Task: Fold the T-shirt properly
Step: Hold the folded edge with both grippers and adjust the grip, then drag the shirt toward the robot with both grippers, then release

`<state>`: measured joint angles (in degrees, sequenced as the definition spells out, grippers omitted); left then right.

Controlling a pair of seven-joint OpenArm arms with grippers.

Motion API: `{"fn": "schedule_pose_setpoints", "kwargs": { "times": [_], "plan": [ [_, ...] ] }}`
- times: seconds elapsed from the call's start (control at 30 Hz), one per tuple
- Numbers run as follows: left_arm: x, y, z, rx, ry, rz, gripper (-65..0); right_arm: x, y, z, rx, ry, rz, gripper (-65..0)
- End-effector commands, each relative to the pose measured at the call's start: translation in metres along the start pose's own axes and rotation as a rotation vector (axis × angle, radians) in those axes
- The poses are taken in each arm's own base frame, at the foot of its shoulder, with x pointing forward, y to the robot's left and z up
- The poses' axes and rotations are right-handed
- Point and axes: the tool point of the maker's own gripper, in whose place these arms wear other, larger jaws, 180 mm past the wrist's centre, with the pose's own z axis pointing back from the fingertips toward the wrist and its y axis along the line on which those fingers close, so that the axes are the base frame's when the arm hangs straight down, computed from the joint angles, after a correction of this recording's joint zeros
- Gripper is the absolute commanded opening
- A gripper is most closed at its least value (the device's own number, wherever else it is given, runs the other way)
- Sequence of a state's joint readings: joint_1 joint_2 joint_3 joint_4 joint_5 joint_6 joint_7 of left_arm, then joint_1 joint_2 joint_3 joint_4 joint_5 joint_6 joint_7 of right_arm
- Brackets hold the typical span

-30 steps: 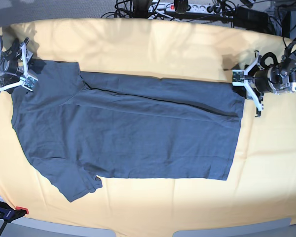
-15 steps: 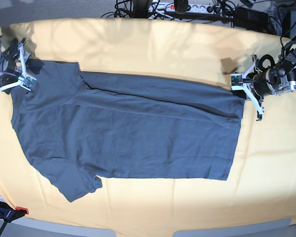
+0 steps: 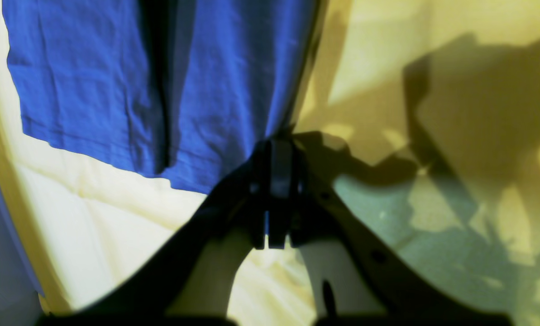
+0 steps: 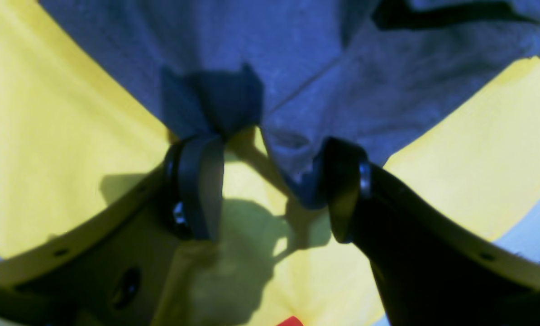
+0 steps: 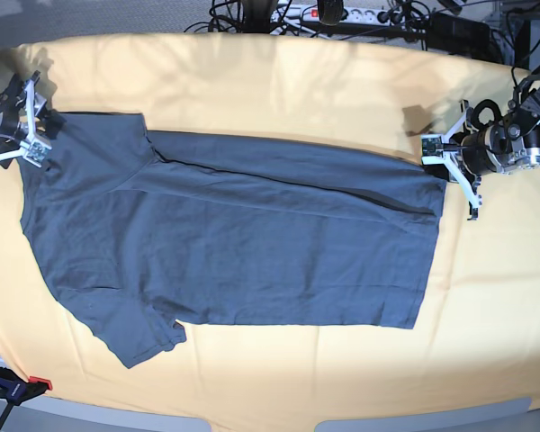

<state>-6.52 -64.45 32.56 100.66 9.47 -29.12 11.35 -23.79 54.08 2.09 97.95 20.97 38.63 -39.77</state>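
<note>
The dark slate-blue T-shirt [image 5: 234,243] lies flat across the pale yellow cloth, its top edge folded over lengthwise. At the hem's far corner on the base view's right, my left gripper [image 5: 439,160] is shut. The left wrist view shows its fingers [image 3: 281,181] pressed together on the corner of the T-shirt [image 3: 116,81]. My right gripper [image 5: 36,121] stands open at the shoulder end on the left. In the right wrist view, part of the T-shirt [image 4: 297,90] shows between the spread fingers of the right gripper [image 4: 270,190].
The yellow-orange table cloth [image 5: 270,72] covers the table. Cables and a power strip [image 5: 342,13] run along the back edge. A small red tag [image 5: 39,384] sits at the front left edge. Bare cloth borders the shirt in front and behind.
My left gripper has shut on the hem corner. My right gripper has drifted left and slightly back, still open, uncovering more of the shoulder corner.
</note>
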Motion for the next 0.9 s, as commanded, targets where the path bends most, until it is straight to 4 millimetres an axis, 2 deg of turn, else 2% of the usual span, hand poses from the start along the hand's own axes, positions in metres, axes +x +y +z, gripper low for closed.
{"fn": "schedule_pose_setpoints", "kwargs": {
  "times": [0.0,0.2,0.3,0.37,0.5,0.67,0.77,0.87],
  "plan": [
    [-0.006,0.014,0.008,0.036,0.018,-0.017,-65.0,0.001,-0.005,0.001,-0.016,-0.009,-0.001,-27.7],
    [-0.006,0.014,0.008,0.036,0.023,-0.016,-65.0,0.008,-0.013,0.002,-0.054,-0.044,-0.031,-27.7],
    [-0.007,0.014,0.008,0.036,0.026,-0.016,-65.0,0.015,-0.025,0.004,-0.103,-0.073,-0.062,-29.1],
    [-0.007,0.014,0.008,0.037,0.028,-0.016,-65.0,0.017,-0.032,0.005,-0.13,-0.083,-0.078,-38.5],
    [-0.008,0.015,0.008,0.039,0.032,-0.017,-65.0,0.014,-0.038,0.006,-0.164,-0.064,-0.07,-65.0],
    [-0.004,0.025,0.014,0.053,0.027,-0.039,-65.0,0.012,-0.046,0.01,-0.217,-0.035,-0.048,-65.0],
    [-0.004,0.028,0.023,0.051,0.026,-0.047,-65.0,0.015,-0.037,0.014,-0.178,-0.005,-0.004,-65.0],
    [-0.006,0.02,0.032,-0.005,0.03,-0.053,-65.0,0.023,-0.028,0.02,-0.126,-0.012,0.03,-65.0]
  ]
}}
